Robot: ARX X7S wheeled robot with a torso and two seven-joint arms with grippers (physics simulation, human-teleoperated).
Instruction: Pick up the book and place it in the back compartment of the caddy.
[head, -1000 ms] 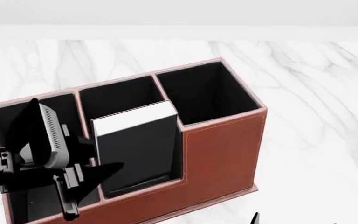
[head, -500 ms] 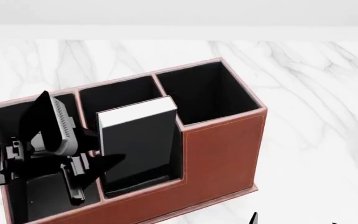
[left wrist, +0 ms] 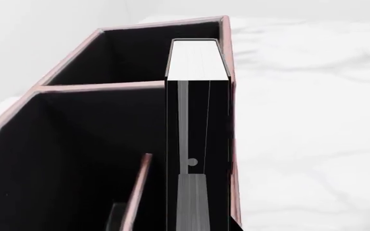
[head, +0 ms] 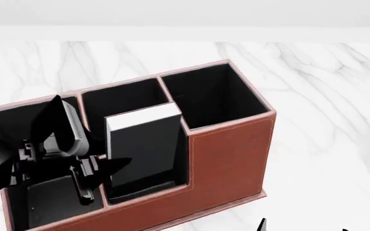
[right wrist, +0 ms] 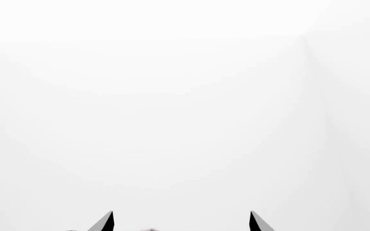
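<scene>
Book [head: 145, 144] stands in caddy [head: 227, 154] pocket beside low front wall.

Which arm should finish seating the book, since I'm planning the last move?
Left. The left gripper is beside the book at the caddy; the right gripper faces only blank white.

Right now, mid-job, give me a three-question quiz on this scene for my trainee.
1. True or false: the book lies flat on the marble table.
2. Which pocket of the caddy holds the book: A the tall end pocket, B the near middle pocket, C none?
3. Fill in: the right gripper has its fingers ____ with nothing between them.

Key: 1 false, it stands upright in the caddy with the left gripper beside it. 2 B. 3 apart.
</scene>
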